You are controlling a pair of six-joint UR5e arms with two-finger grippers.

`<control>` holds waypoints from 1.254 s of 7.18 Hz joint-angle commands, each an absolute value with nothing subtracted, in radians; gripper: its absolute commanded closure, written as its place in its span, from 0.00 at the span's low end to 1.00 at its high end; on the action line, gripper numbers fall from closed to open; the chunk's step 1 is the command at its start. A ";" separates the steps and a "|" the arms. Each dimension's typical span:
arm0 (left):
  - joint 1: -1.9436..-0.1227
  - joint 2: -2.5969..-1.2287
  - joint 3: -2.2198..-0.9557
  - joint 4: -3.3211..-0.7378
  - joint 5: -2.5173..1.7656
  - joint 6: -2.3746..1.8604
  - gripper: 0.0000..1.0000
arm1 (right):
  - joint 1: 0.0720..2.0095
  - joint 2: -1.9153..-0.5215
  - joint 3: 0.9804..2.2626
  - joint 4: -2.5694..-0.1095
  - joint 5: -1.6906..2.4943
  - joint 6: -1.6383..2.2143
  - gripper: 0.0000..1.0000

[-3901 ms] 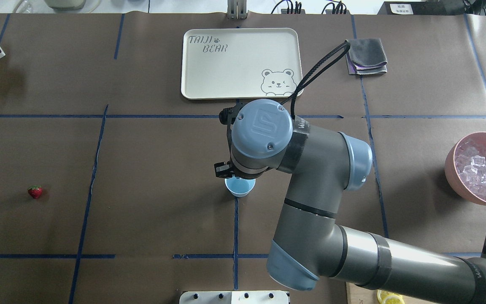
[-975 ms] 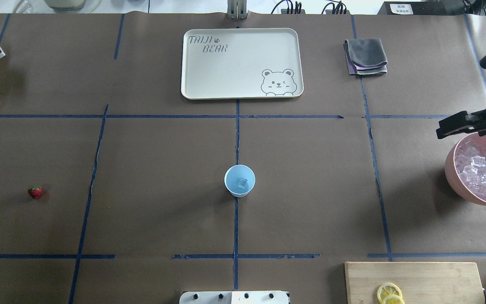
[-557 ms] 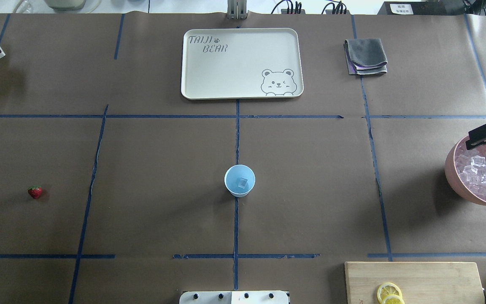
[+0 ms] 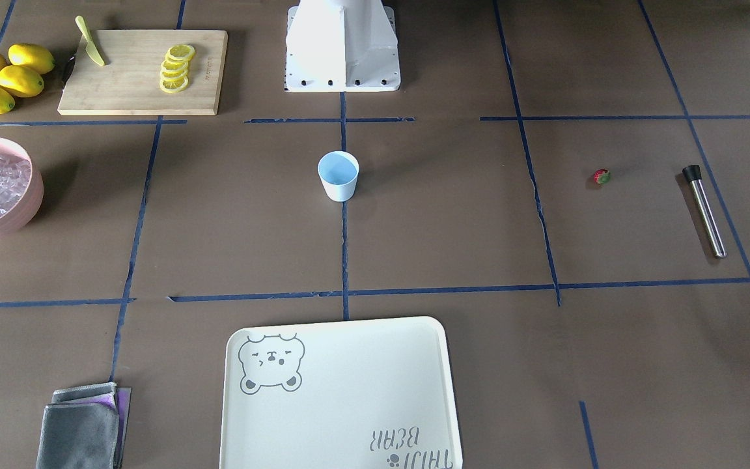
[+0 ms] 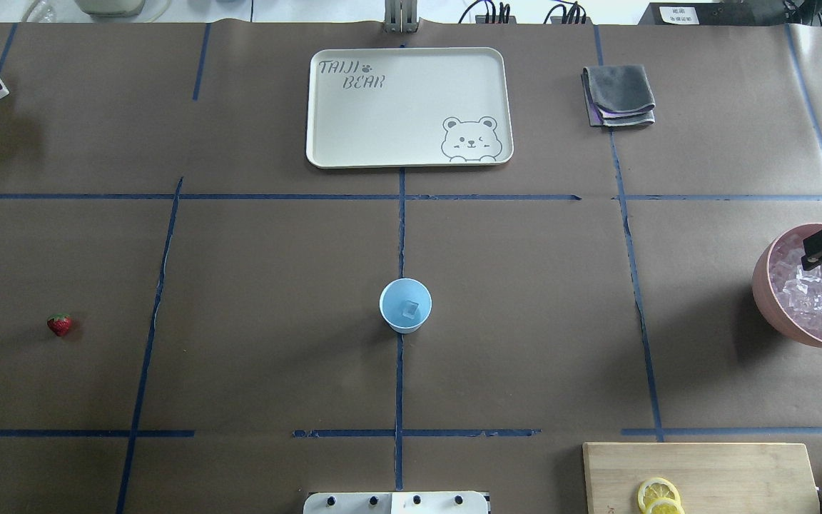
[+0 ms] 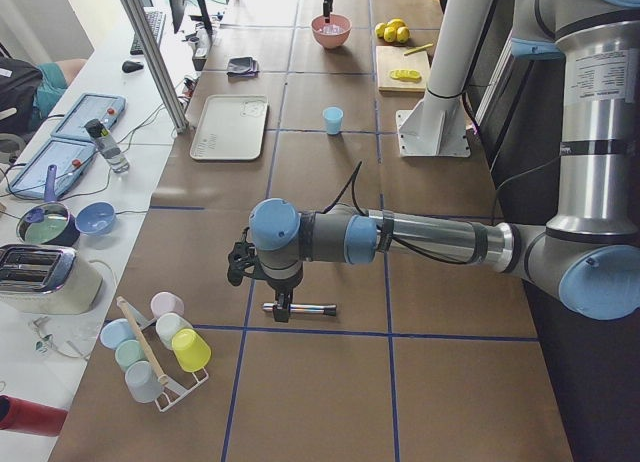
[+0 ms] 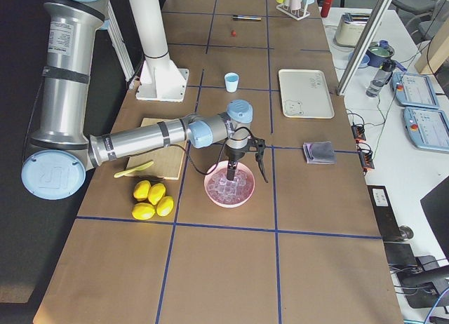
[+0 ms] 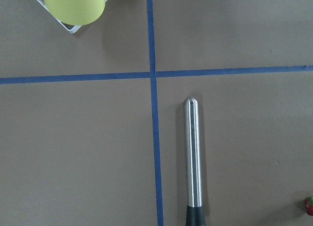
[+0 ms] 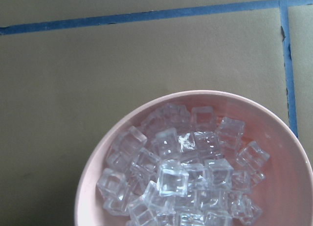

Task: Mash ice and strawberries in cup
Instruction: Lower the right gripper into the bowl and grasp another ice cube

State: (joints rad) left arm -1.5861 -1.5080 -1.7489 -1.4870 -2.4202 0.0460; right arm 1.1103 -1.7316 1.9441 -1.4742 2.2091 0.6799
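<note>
Overhead exterior view: the strawberry (image 5: 59,325) lies alone at far left. At frame centre the cup (image 5: 405,305) stands upright with one ice cube (image 5: 409,309) inside. At the right edge, the right gripper (image 7: 245,172) hangs with jaws spread over the pink bowl (image 5: 764,285) of ice (image 5: 814,300). The left gripper (image 6: 283,310) hovers above a metal rod (image 6: 305,308); I cannot tell whether it is released or clenched.

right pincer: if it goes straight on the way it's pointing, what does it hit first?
Most likely the ice heaped in the pink bowl: the right pincer points down over it. Its height above the cubes is unclear.
</note>
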 commanded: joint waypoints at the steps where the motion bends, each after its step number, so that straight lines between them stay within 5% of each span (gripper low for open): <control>1: -1.586 -1.506 -1.752 -1.486 -2.421 0.048 0.00 | 1.109 -1.730 1.915 -1.474 2.215 0.670 0.01; 6: -1.586 -1.508 -1.753 -1.486 -2.421 0.046 0.00 | 1.056 -1.726 1.867 -1.471 2.221 0.632 0.02; 9: -1.586 -1.508 -1.759 -1.486 -2.421 0.046 0.00 | 1.029 -1.726 1.865 -1.474 2.223 0.629 0.16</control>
